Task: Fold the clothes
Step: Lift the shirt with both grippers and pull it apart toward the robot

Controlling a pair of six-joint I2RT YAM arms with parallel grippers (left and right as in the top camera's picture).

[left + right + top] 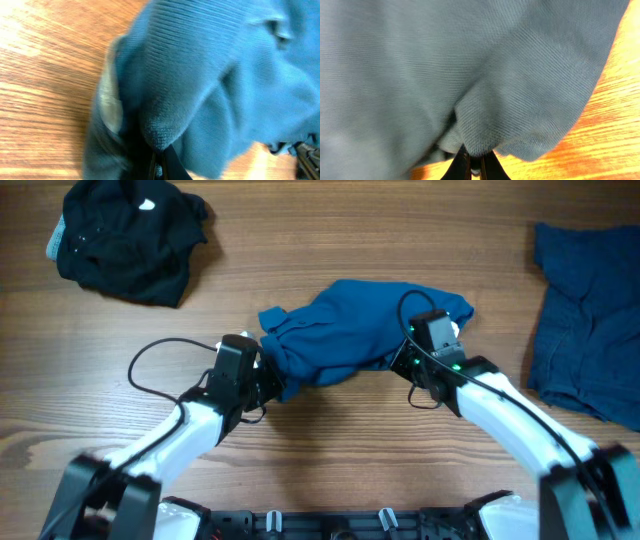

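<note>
- While held at both ends, the medium-blue shirt [350, 330] lies bunched on the surface [340, 460], its long axis running from one gripper to the other;
- left gripper [159, 159]: pressed together, pinching a fold of shirt; cloth spreads ahead and rightward;
- right gripper [475, 161]: pinching likewise; cloth ahead and leftward;
- neither gripper is nearer; spreading it flat probably needs both drawing apart.

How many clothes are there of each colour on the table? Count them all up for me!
Black garment: 1
Medium-blue shirt: 1
Dark dull-blue garment: 1
Total: 3
</note>
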